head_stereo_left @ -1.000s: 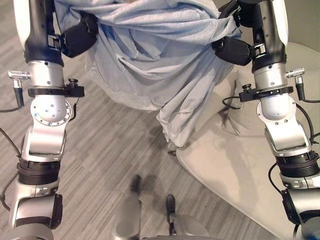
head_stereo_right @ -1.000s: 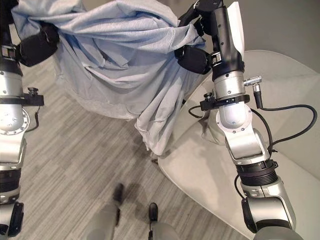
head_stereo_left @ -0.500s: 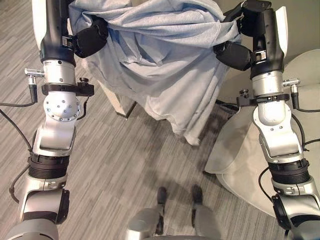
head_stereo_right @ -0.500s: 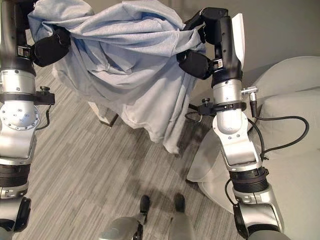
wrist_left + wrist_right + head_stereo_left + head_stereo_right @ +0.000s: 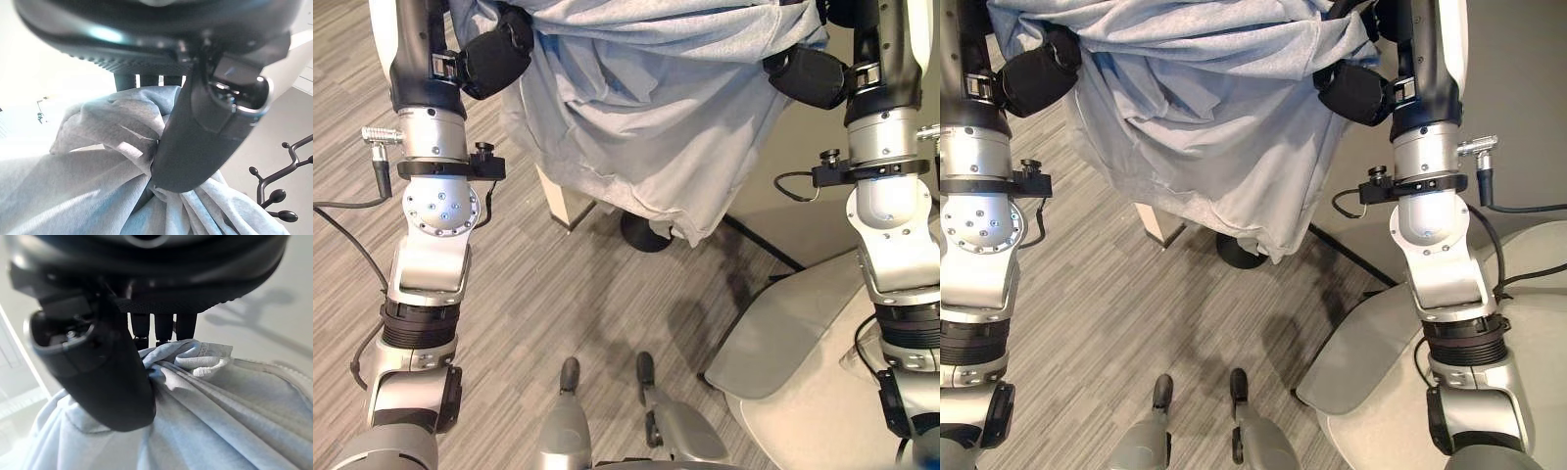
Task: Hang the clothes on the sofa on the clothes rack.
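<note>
Between both hands [image 5: 205, 122], pale blue garment [image 5: 646, 117]

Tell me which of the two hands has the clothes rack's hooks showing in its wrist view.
The left hand, pinching the light blue-grey cloth garment: black knobbed rack hooks show beside it.

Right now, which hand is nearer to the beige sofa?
Right. The right hand, shut on one end of the light blue garment, is up on the side where the sofa lies; the left hand grips the other end, beyond the garment, above the floor.
</note>
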Robot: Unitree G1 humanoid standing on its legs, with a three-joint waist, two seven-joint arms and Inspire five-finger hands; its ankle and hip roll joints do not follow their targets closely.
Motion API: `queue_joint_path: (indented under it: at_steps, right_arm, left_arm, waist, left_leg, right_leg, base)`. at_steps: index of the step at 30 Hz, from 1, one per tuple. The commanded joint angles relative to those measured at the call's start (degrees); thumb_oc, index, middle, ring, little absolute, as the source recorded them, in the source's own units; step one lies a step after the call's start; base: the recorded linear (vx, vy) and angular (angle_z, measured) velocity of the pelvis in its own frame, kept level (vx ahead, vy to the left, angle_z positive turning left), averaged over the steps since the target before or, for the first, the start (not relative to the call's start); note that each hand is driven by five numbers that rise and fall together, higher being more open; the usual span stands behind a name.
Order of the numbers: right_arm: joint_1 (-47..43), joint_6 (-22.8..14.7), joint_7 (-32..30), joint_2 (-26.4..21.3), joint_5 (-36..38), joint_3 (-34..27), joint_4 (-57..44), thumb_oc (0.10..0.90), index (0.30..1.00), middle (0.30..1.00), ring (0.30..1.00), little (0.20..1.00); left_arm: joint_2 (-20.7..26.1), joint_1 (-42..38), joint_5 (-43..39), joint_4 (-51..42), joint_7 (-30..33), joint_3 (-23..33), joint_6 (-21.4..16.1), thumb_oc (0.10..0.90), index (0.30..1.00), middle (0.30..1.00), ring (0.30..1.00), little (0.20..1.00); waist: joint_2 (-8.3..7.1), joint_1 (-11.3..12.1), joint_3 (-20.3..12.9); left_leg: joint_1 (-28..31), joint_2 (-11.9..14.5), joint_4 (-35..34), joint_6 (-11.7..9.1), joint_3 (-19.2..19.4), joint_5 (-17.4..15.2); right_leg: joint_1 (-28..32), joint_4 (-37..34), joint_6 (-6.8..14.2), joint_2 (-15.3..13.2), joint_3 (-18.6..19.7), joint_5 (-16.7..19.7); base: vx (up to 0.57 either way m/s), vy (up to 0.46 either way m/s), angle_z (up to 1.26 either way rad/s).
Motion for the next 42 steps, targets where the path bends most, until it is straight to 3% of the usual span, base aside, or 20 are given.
queue_joint_path:
  at_steps: [1,7,11,12,13,16,18,24,26,27,31,32,34,35,37,39,42]
  right_arm:
    - [2.1,-2.7,-4.6,-2.3,0.9,-7.6,0.4,0.400,0.300,0.300,0.300,0.300]
    - [5.6,-2.7,-4.3,-0.3,0.8,-9.9,-0.6,0.400,0.300,0.300,0.300,0.300]
    - [6.6,-2.2,-5.2,0.0,0.6,-12.4,-1.3,0.400,0.300,0.300,0.300,0.300]
    - [6.9,-2.1,-5.3,0.0,0.3,-13.1,-1.4,0.400,0.300,0.300,0.300,0.300]
    - [6.0,-2.2,-5.5,-0.5,-1.1,-13.7,-2.0,0.400,0.300,0.300,0.300,0.300]
    - [5.5,-2.2,-6.8,-1.0,-1.5,-15.3,-1.3,0.400,0.300,0.300,0.300,0.300]
    - [1.4,-1.8,-7.6,-1.1,-1.0,-13.0,1.8,0.400,0.300,0.300,0.300,0.300]
    - [-1.1,-1.5,-7.1,-2.1,-0.5,-9.0,2.7,0.400,0.300,0.300,0.300,0.300]
    - [-2.0,-1.6,-6.9,-1.9,0.3,-7.8,1.9,0.400,0.300,0.300,0.300,0.300]
    - [-2.8,-1.4,-6.7,-2.4,0.6,-6.5,1.6,0.400,0.300,0.300,0.300,0.300]
    - [-2.1,-1.5,-7.4,-3.4,-0.1,-7.6,0.9,0.400,0.300,0.300,0.300,0.300]
    - [-2.0,-1.5,-8.3,-4.4,-0.8,-8.6,0.9,0.400,0.300,0.300,0.300,0.300]
    - [-3.1,-1.4,-9.0,-6.8,-0.9,-8.3,1.2,0.400,0.300,0.300,0.300,0.300]
    - [-3.4,-1.5,-8.7,-8.2,-1.0,-7.5,1.2,0.400,0.300,0.300,0.300,0.300]
    - [-3.9,-1.5,-8.6,-8.5,-1.1,-7.7,1.1,0.400,0.300,0.300,0.300,0.300]
    - [-5.9,-2.5,-8.4,-12.8,0.6,-5.2,1.8,0.400,0.300,0.300,0.300,0.300]
    - [-4.6,-2.6,-8.0,-13.0,0.5,-5.7,1.4,0.400,0.300,0.300,0.300,0.300]
  left_arm:
    - [1.7,-0.3,0.3,-1.2,4.4,5.4,-3.8,0.400,0.300,0.300,0.300,0.300]
    - [1.4,1.6,0.3,-2.6,4.1,6.4,-3.5,0.400,0.300,0.300,0.300,0.300]
    - [0.5,0.9,-0.5,-3.4,4.0,5.5,-3.5,0.400,0.300,0.300,0.300,0.300]
    - [0.3,0.7,-0.7,-3.7,3.9,5.2,-3.6,0.400,0.300,0.300,0.300,0.300]
    - [0.6,-0.2,-0.8,-3.9,3.8,4.8,-3.6,0.400,0.300,0.300,0.300,0.300]
    - [0.9,-2.3,-0.8,-2.8,3.8,3.4,-3.9,0.400,0.300,0.300,0.300,0.300]
    - [1.6,-5.2,-0.9,-0.1,4.4,1.7,-3.4,0.400,0.300,0.300,0.300,0.300]
    - [3.3,-7.1,-0.4,0.2,4.4,-0.5,-4.0,0.400,0.300,0.300,0.300,0.300]
    - [3.9,-7.0,-0.4,0.3,4.4,-0.1,-4.0,0.400,0.300,0.300,0.300,0.300]
    - [3.7,-6.2,-0.4,-0.4,4.5,0.8,-4.0,0.400,0.300,0.300,0.300,0.300]
    - [3.5,-5.1,0.2,-0.8,4.9,2.6,-4.1,0.400,0.300,0.300,0.300,0.300]
    - [3.6,-5.2,0.3,-0.7,5.3,2.8,-4.0,0.400,0.300,0.300,0.300,0.300]
    - [4.1,-6.6,0.4,-0.1,5.9,2.8,-3.9,0.400,0.300,0.300,0.300,0.300]
    - [4.2,-7.4,0.2,-0.4,5.8,2.0,-3.9,0.400,0.300,0.300,0.300,0.300]
    - [4.1,-7.7,-0.2,0.3,6.0,2.4,-3.7,0.400,0.300,0.300,0.300,0.300]
    - [0.7,-7.6,-0.7,-0.7,5.6,1.8,-4.5,0.400,0.300,0.300,0.300,0.300]
    - [0.4,-6.4,-0.7,-1.1,5.5,2.2,-4.5,0.400,0.300,0.300,0.300,0.300]
  waist:
    - [2.93,-1.9,-14.6]
    - [3.41,-2.2,-15.2]
    - [1.63,-2.6,-13.2]
    - [1.81,-2.8,-13.0]
    - [2.30,-2.0,-12.7]
    - [2.42,-1.1,-12.1]
    - [3.44,-0.1,-11.5]
    - [3.36,0.0,-12.6]
    - [4.86,0.0,-11.1]
    - [6.50,-0.3,-9.1]
    - [7.71,-1.6,-8.8]
    - [7.84,-2.6,-8.2]
    - [7.89,-3.9,-6.8]
    - [7.11,-4.0,-7.0]
    - [6.57,-4.4,-7.3]
    - [6.34,-6.2,-11.8]
    - [6.37,-6.9,-13.1]
  left_leg:
    - [5.7,1.7,0.1,5.9,-1.1,-3.6]
    - [7.2,2.7,1.0,6.6,-1.6,-1.0]
    - [1.4,0.3,12.5,6.1,-1.5,-3.0]
    - [1.0,0.0,12.0,5.9,-0.8,-3.4]
    - [-0.5,-2.6,7.8,5.5,-0.7,-5.5]
    - [-2.4,-4.5,0.6,4.6,1.1,-2.6]
    - [-3.5,-5.9,0.1,3.8,-0.2,-3.7]
    - [-1.4,-7.6,0.1,3.9,0.3,-4.0]
    - [1.4,-7.2,0.1,4.0,-0.3,-3.9]
    - [3.7,-6.1,0.1,3.6,-0.2,-3.9]
    - [5.8,-5.7,0.1,3.8,-1.7,-4.7]
    - [6.7,-5.6,0.1,4.2,-2.5,-5.4]
    - [7.7,-4.9,0.1,4.8,-2.7,-6.4]
    - [7.2,-4.5,0.1,4.8,-2.4,-7.0]
    - [7.1,-4.6,0.1,4.7,-2.2,-6.9]
    - [7.2,0.1,0.1,5.0,-1.3,-5.9]
    - [7.6,1.4,0.1,5.2,-0.7,-5.5]
  right_leg:
    - [-0.5,0.3,0.6,-1.5,-1.2,-7.5]
    - [1.3,0.3,0.4,-0.4,0.3,-7.4]
    - [2.9,0.3,-0.1,-1.3,0.5,-6.5]
    - [3.4,0.3,-0.1,-1.3,0.0,-6.5]
    - [3.9,0.3,-0.3,-1.0,-0.7,-7.0]
    - [4.4,0.3,-0.3,-0.7,-0.8,-6.6]
    - [5.5,0.3,-0.4,-1.0,-1.3,-7.0]
    - [7.2,1.1,-1.8,-4.2,-1.1,-5.4]
    - [4.6,10.4,-2.3,-4.5,-1.1,-4.5]
    - [2.3,15.3,-2.6,-3.5,-0.4,-5.1]
    - [-2.1,7.8,-2.8,-4.6,0.3,-5.9]
    - [-5.5,1.0,-2.2,-4.3,1.4,-6.4]
    - [-10.5,0.3,-1.0,-3.4,2.8,-7.3]
    - [-9.8,0.3,-1.5,-3.8,2.4,-9.4]
    - [-8.9,0.3,-1.3,-4.3,1.4,-7.9]
    - [-5.0,0.3,0.3,-3.8,-0.5,-7.2]
    - [-3.7,0.3,0.8,-3.2,-1.0,-6.9]
  base:
    - [0.09,-0.137,-0.13]
    - [0.06,-0.123,-0.06]
    - [-0.03,-0.155,0.03]
    - [0.06,-0.076,0.31]
    - [0.07,-0.003,0.52]
    - [0.03,0.028,0.24]
    - [0.09,0.139,-0.02]
    - [0.10,0.168,-0.37]
    - [0.15,0.210,-0.39]
    - [0.14,0.138,-0.59]
    - [0.14,-0.017,-0.40]
    - [0.18,-0.120,-0.02]
    - [0.17,-0.204,0.13]
    - [0.16,-0.257,0.35]
    - [0.14,-0.266,1.01]
    - [0.40,-0.586,0.72]
    - [0.18,-0.214,0.72]
